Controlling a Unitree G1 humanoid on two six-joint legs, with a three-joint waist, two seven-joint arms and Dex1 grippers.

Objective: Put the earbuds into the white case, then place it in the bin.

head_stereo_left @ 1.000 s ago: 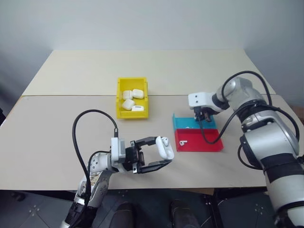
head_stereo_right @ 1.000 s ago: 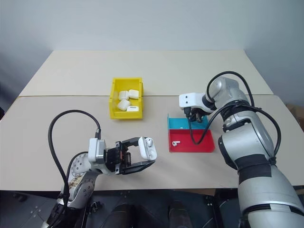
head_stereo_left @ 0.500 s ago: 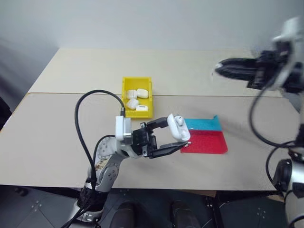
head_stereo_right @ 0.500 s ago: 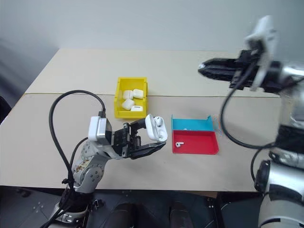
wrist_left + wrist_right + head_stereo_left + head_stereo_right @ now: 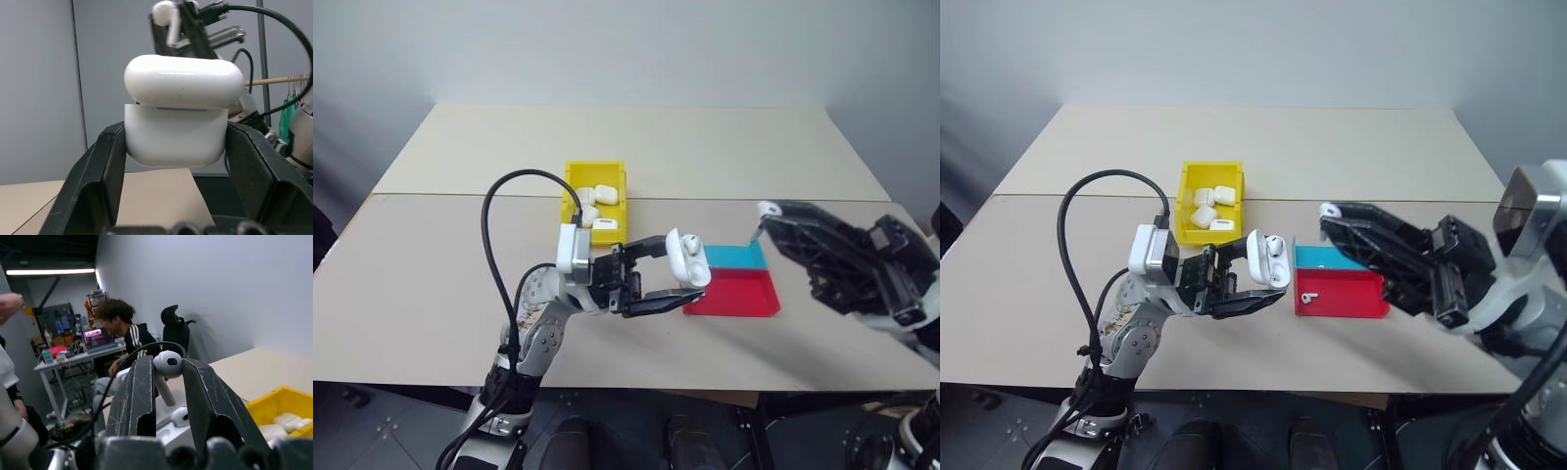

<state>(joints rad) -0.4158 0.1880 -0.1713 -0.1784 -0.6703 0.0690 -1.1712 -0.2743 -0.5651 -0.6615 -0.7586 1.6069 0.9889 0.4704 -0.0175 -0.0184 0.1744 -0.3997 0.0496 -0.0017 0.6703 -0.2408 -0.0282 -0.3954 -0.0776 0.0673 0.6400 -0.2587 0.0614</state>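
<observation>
The small glossy white plastic case (image 5: 686, 258), rounded at the corners, is clamped between the 2 black fingers of the left gripper (image 5: 672, 279), above the beige desk (image 5: 431, 274). Its hinged lid is flipped open, and 1 earbud is seen seated inside. In the left wrist view the case body (image 5: 176, 137) sits between both fingers, touching each, with the lid tilted back above it.

The right gripper (image 5: 1330, 215) is raised over the right part of the desk, its tips directed toward the left gripper. A tiny glossy white earbud with a short stem (image 5: 166, 367) is pinched at its tips; the rounded head sits between the 2 fingers and the stem hangs below. In the right eye view the earbud (image 5: 1329, 209) is apart from the open case.

A low tray with 1 blue and 1 red compartment (image 5: 734, 292) lies on the desk just beside the held case. 1 earbud (image 5: 1306, 296) is noted in the red compartment.

The small rectangular bright yellow plastic bin (image 5: 594, 201) stands further back on the desk. 4 white cases (image 5: 595, 208) are counted inside.

A seated person (image 5: 120, 340) is visible in the right wrist view.
</observation>
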